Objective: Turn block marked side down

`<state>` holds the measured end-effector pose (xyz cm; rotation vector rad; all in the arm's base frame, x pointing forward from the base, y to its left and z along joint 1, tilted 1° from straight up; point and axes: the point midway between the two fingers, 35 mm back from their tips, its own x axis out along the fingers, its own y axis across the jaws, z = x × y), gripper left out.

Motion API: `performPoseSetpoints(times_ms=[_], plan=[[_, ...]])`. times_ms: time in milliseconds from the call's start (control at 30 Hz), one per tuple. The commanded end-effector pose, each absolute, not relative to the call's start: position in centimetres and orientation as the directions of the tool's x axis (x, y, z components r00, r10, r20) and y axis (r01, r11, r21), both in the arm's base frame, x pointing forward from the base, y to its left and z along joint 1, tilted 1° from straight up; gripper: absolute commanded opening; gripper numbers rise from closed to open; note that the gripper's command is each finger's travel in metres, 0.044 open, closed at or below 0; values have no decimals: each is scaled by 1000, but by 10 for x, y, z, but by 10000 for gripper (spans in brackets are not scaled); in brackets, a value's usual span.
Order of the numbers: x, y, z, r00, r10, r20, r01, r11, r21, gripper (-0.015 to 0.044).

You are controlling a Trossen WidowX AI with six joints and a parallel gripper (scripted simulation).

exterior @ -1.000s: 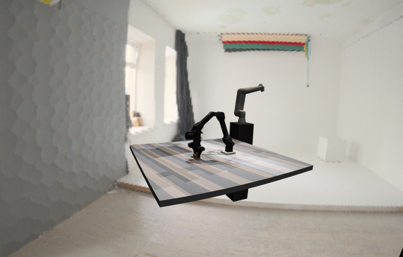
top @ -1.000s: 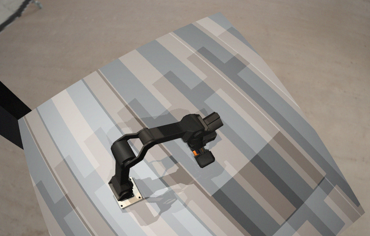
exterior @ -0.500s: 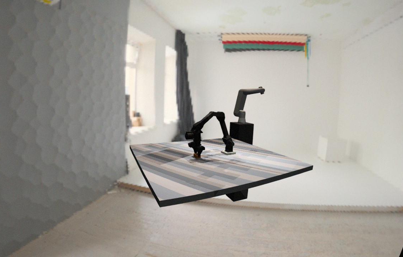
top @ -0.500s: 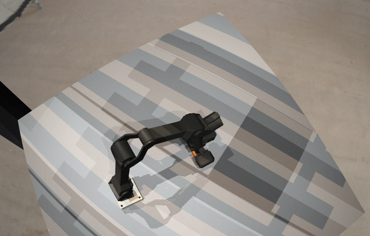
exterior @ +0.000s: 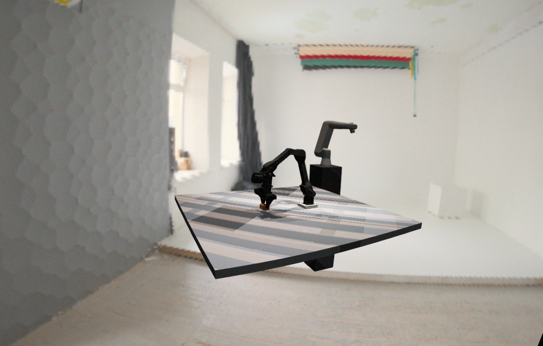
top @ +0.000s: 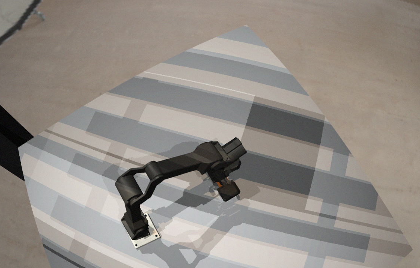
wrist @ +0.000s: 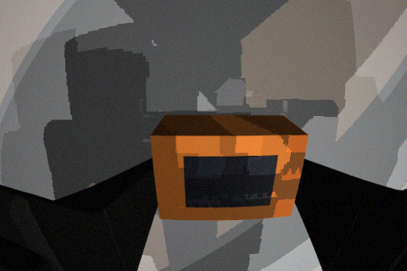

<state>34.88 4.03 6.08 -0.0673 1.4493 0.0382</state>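
Both fingers are closed on the block (wrist: 229,168), one against each of its short ends, so the gripper (wrist: 226,232) holds it. In the wrist view the block is orange, and its dark marked face points toward the camera. A narrow orange top face is visible above that mark. The fingers appear as black shapes at the lower left and lower right of this view.

In the top view the arm (top: 175,165) reaches out from its base plate (top: 144,238), with the gripper (top: 223,186) pointing down over the striped table (top: 204,99). Only a sliver of the block (top: 219,184) shows there. In the exterior view the block (exterior: 263,207) sits low at the fingertips, at or just above the table; contact cannot be determined.
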Motion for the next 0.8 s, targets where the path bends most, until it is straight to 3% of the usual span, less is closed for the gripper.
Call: performPoseSetpoints(times_ms=[0, 767], plan=[[350, 40, 62, 184, -13, -983, -63, 998, -25, 0], [344, 40, 59, 520, 11, -854, -61, 998, -24, 0]])
